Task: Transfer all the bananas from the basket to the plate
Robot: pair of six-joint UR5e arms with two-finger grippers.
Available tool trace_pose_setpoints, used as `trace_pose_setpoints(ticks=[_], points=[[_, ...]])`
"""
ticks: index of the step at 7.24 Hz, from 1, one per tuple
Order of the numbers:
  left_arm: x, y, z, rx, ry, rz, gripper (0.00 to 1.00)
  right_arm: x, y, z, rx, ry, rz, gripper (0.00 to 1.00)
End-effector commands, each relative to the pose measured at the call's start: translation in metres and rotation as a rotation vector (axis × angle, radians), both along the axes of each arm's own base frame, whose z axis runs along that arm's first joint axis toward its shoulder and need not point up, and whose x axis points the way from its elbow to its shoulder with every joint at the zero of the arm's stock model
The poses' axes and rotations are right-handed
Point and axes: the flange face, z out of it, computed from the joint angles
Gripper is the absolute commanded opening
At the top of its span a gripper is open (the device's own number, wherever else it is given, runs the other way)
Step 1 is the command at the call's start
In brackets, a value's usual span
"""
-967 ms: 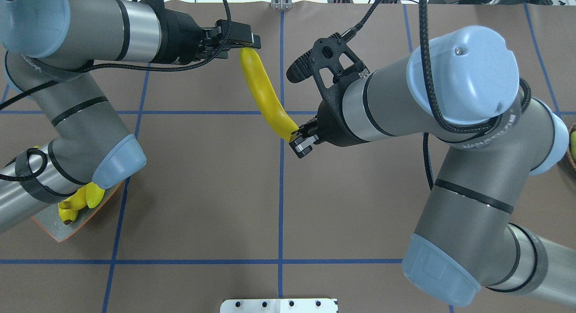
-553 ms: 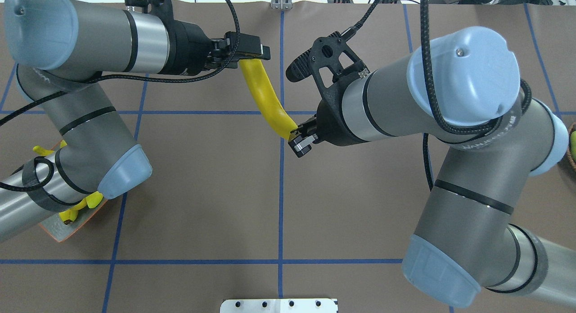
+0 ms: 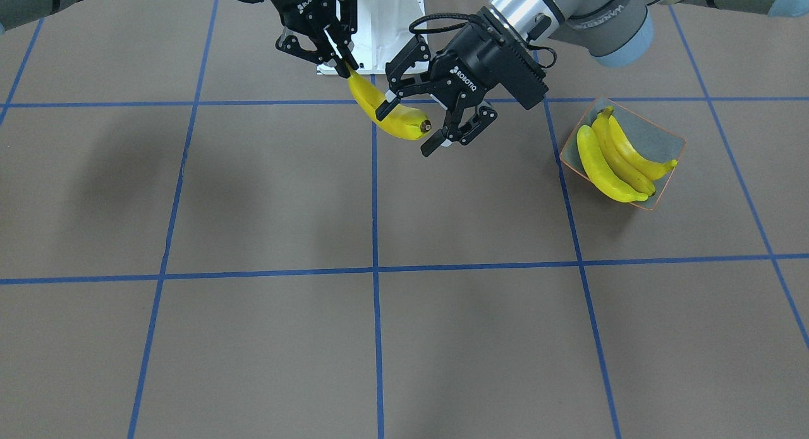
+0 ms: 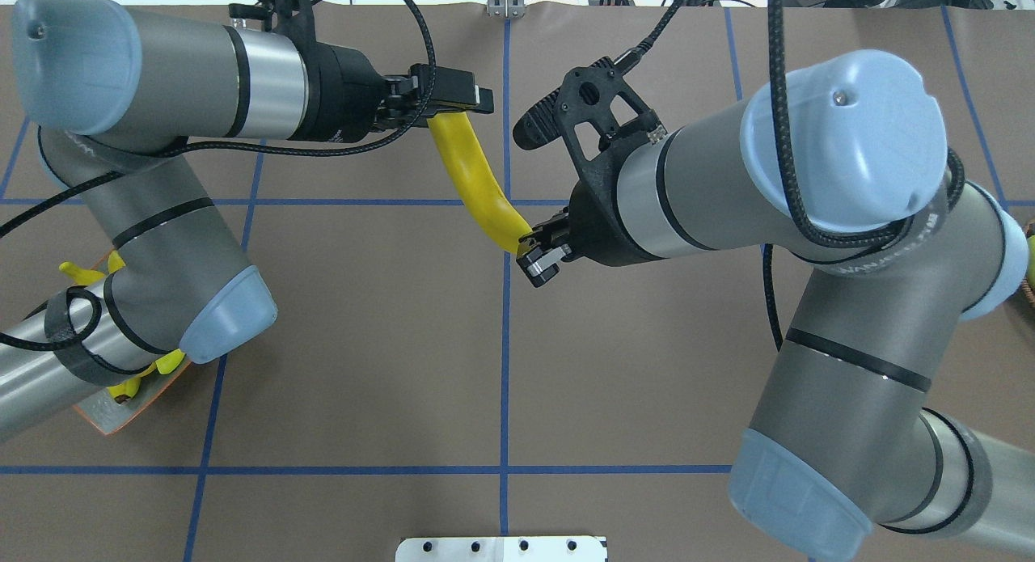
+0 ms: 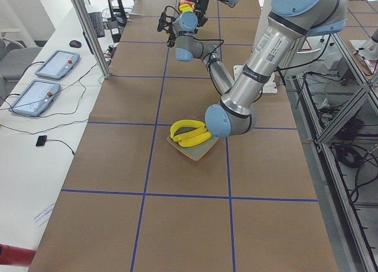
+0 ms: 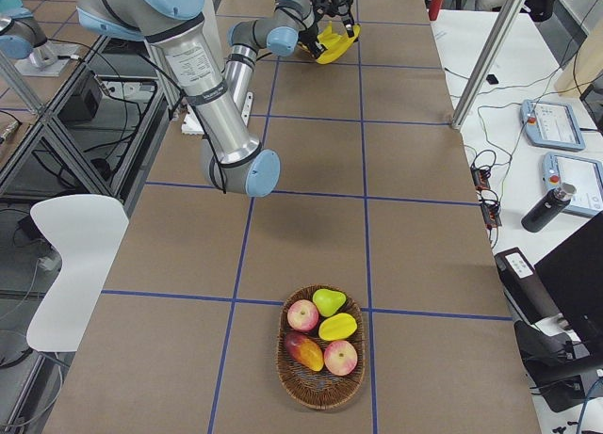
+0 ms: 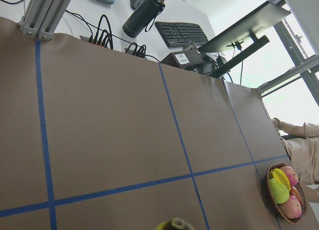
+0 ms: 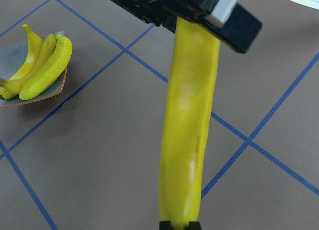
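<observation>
A yellow banana (image 3: 385, 114) hangs in the air between my two grippers; it also shows in the overhead view (image 4: 469, 174). My right gripper (image 4: 535, 253) is shut on its near end (image 3: 344, 66). My left gripper (image 3: 409, 128) is open, its fingers on either side of the banana's far, dark-tipped end without closing on it (image 4: 453, 101). The square grey-green plate (image 3: 660, 139) with the orange rim holds three bananas (image 3: 613, 158) and lies under my left arm's elbow (image 4: 101, 412). The right wrist view shows the banana (image 8: 187, 140) running up to the left gripper's fingers (image 8: 219, 13).
A wicker basket (image 6: 287, 373) holding apples, a pear and a mango stands far on my right, with no banana in it. Its edge shows in the overhead view (image 4: 1028, 283). Blue tape lines grid the brown table. A white base plate (image 4: 501, 548) sits at the near edge.
My left gripper has barely moved and still straddles the banana's far end. The left elbow has shifted over the plate. The right gripper has held still with the banana.
</observation>
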Motion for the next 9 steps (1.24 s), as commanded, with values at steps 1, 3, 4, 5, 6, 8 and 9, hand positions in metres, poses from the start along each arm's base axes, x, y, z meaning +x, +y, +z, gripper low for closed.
trace_pose_setpoints(ticks=[1, 3, 4, 5, 6, 8, 9], points=[[0.000, 0.000, 0.000, -0.001, 0.001, 0.000, 0.50, 0.000, 0.001, -0.001, 0.010, -0.018, -0.003, 0.00], [-0.001, 0.001, -0.001, -0.001, 0.003, 0.000, 0.00, 0.000, 0.002, -0.001, 0.028, -0.045, -0.006, 0.00], [-0.001, 0.001, -0.002, -0.001, 0.006, 0.000, 0.00, 0.000, 0.002, 0.000, 0.032, -0.052, -0.008, 0.10], [-0.002, 0.002, -0.002, 0.000, 0.007, 0.000, 0.00, 0.000, 0.001, -0.001, 0.033, -0.052, 0.000, 0.61], [-0.002, 0.002, -0.002, -0.004, 0.009, 0.001, 0.00, 0.005, 0.001, -0.003, 0.038, -0.060, 0.004, 1.00], [-0.001, 0.001, 0.000, -0.007, 0.005, 0.001, 0.00, 0.020, 0.000, -0.007, 0.035, -0.079, 0.024, 1.00], [-0.001, 0.001, 0.001, -0.008, 0.004, 0.001, 0.00, 0.031, -0.008, -0.008, 0.026, -0.087, 0.047, 1.00]])
